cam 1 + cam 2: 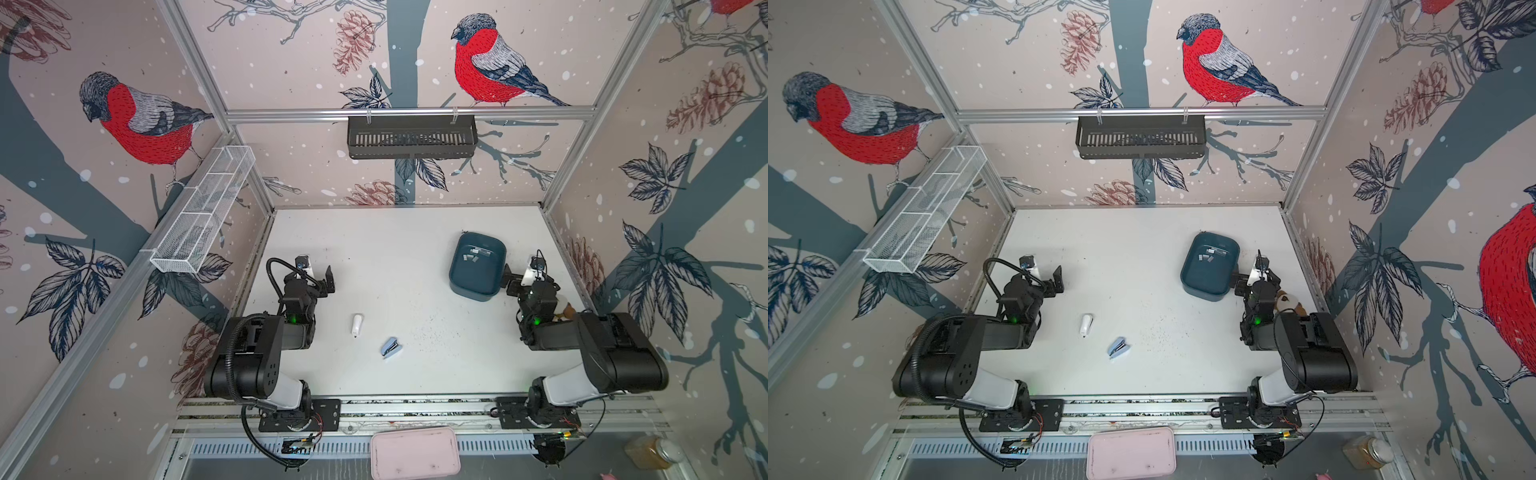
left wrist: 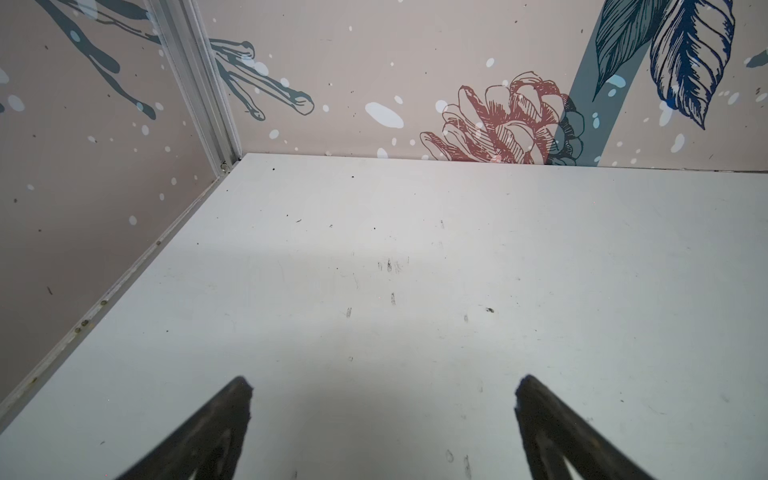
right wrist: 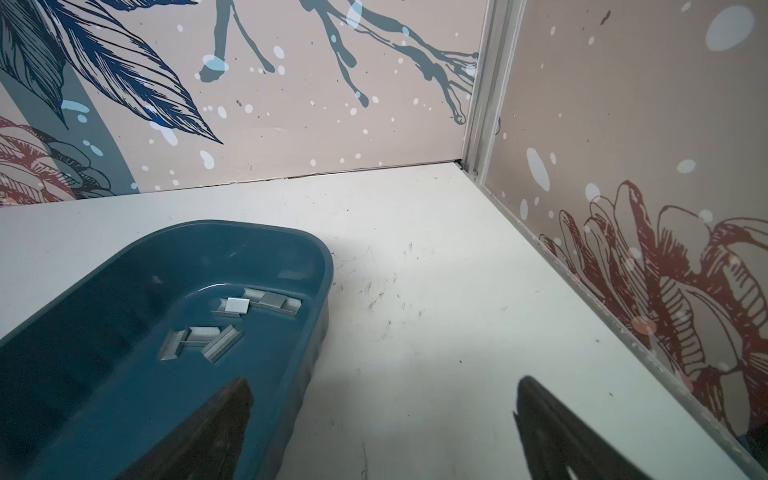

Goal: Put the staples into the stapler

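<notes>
The stapler (image 1: 391, 347) (image 1: 1118, 347) is small and light blue and lies on the white table near the front middle, apart from both grippers. The staples (image 1: 473, 254) (image 1: 1210, 254) (image 3: 237, 305) are several short silvery strips lying loose in a dark teal tray (image 1: 478, 293) (image 1: 1208, 293) (image 3: 208, 227) at the right. My right gripper (image 1: 509, 278) (image 1: 1239, 282) (image 3: 384, 384) is open and empty at the tray's right side, with one fingertip over its rim. My left gripper (image 1: 326, 282) (image 1: 1054, 282) (image 2: 384, 384) is open and empty over bare table at the left.
A small white object (image 1: 356, 325) (image 1: 1086, 324) lies left of the stapler. A black basket (image 1: 411, 137) hangs on the back wall and a white mesh shelf (image 1: 203, 212) on the left wall. A pink tray (image 1: 415, 453) sits beyond the front rail.
</notes>
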Controlling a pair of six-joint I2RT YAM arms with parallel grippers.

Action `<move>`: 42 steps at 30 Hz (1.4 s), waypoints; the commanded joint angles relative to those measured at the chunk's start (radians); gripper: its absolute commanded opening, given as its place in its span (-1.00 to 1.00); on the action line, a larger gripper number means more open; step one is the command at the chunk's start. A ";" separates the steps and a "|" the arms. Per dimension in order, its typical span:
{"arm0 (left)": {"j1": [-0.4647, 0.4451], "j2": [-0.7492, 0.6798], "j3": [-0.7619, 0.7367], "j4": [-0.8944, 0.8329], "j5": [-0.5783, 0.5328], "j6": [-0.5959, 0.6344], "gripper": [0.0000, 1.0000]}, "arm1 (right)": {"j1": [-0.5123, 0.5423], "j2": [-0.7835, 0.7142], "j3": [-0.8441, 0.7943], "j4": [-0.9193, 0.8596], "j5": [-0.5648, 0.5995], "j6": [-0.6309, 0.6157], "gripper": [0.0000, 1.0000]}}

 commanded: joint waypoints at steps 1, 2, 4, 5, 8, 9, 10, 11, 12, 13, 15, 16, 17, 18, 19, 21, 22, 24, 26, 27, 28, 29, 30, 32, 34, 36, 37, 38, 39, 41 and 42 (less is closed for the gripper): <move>0.001 -0.002 0.004 0.024 0.006 0.000 0.97 | 0.001 -0.005 -0.002 0.029 0.007 -0.001 0.99; 0.002 -0.002 0.005 0.024 0.007 0.000 0.97 | 0.001 -0.004 -0.002 0.029 0.009 -0.001 0.99; 0.001 -0.002 0.005 0.023 0.007 0.001 0.97 | 0.001 -0.004 -0.002 0.029 0.008 -0.001 0.99; 0.002 -0.002 0.004 0.024 0.007 0.000 0.96 | 0.001 -0.004 -0.002 0.029 0.009 -0.001 0.99; 0.002 -0.002 0.005 0.023 0.007 0.000 0.96 | 0.001 -0.005 -0.002 0.029 0.009 -0.001 0.99; 0.002 -0.002 0.004 0.023 0.007 0.000 0.97 | 0.001 -0.004 -0.002 0.029 0.008 -0.001 0.99; 0.001 -0.002 0.004 0.023 0.008 0.000 0.96 | 0.003 -0.004 -0.002 0.030 0.009 -0.001 0.99; 0.001 -0.002 0.005 0.023 0.007 0.000 0.97 | 0.001 -0.004 -0.002 0.029 0.008 -0.001 0.99; 0.002 -0.002 0.005 0.023 0.007 0.000 0.97 | 0.001 -0.004 -0.002 0.029 0.008 -0.001 0.99; 0.002 -0.002 0.005 0.023 0.007 0.000 0.97 | 0.001 -0.005 -0.002 0.028 0.008 -0.001 0.99; 0.003 -0.002 0.005 0.023 0.007 0.000 0.97 | 0.001 -0.004 -0.002 0.029 0.009 -0.001 0.99; 0.002 -0.002 0.004 0.023 0.007 0.000 0.97 | 0.001 -0.004 -0.002 0.029 0.009 -0.001 0.99; 0.002 -0.002 0.004 0.025 0.007 0.000 0.97 | 0.001 -0.005 -0.002 0.029 0.008 -0.001 0.99; 0.001 -0.002 0.004 0.025 0.007 0.000 0.96 | 0.001 -0.004 -0.002 0.029 0.008 -0.001 0.99; 0.002 -0.002 0.004 0.025 0.007 0.000 0.96 | 0.001 -0.004 -0.002 0.029 0.008 -0.001 0.99; 0.002 -0.003 0.003 0.025 0.007 0.000 0.97 | 0.001 -0.005 -0.002 0.029 0.008 -0.001 0.99; 0.002 -0.004 0.004 0.025 0.007 0.000 0.97 | 0.001 -0.004 -0.002 0.029 0.008 -0.002 0.99; 0.002 -0.004 0.004 0.025 0.007 0.000 0.96 | 0.001 -0.004 -0.003 0.030 0.007 -0.001 0.99; 0.002 -0.004 0.004 0.025 0.007 0.000 0.96 | 0.001 -0.004 -0.003 0.030 0.007 -0.001 0.99; 0.002 -0.004 0.004 0.025 0.007 0.000 0.97 | 0.001 -0.003 -0.003 0.030 0.007 0.000 0.99; 0.002 -0.003 0.004 0.024 0.006 0.000 0.97 | 0.001 -0.004 -0.003 0.030 0.008 -0.001 0.99; 0.003 -0.004 0.004 0.025 0.007 0.000 0.97 | 0.001 -0.004 -0.003 0.030 0.007 0.000 0.99; 0.002 -0.003 0.004 0.025 0.007 0.000 0.96 | 0.001 -0.004 -0.003 0.030 0.007 0.000 0.99; 0.002 -0.004 0.003 0.025 0.007 0.000 0.96 | 0.001 -0.004 -0.003 0.030 0.008 -0.001 0.99; 0.002 -0.004 0.003 0.025 0.007 0.000 0.97 | 0.001 -0.004 -0.002 0.030 0.007 0.001 0.99; 0.003 -0.004 0.003 0.025 0.006 0.000 0.96 | 0.001 -0.005 -0.003 0.030 0.007 0.001 0.99; 0.002 -0.004 0.004 0.025 0.007 0.000 0.96 | 0.001 -0.004 -0.003 0.030 0.006 0.002 0.99; 0.002 -0.002 0.004 0.024 0.005 -0.002 0.96 | 0.001 -0.004 -0.002 0.029 0.007 0.000 0.99; 0.003 -0.002 0.006 0.023 -0.014 -0.010 0.97 | 0.000 -0.003 -0.002 0.029 0.006 0.001 0.99; 0.003 -0.002 0.006 0.021 -0.016 -0.012 0.97 | -0.001 -0.003 -0.001 0.029 0.004 0.001 0.99; 0.003 -0.002 0.006 0.022 -0.016 -0.010 0.97 | 0.000 -0.004 -0.002 0.029 0.005 0.001 0.99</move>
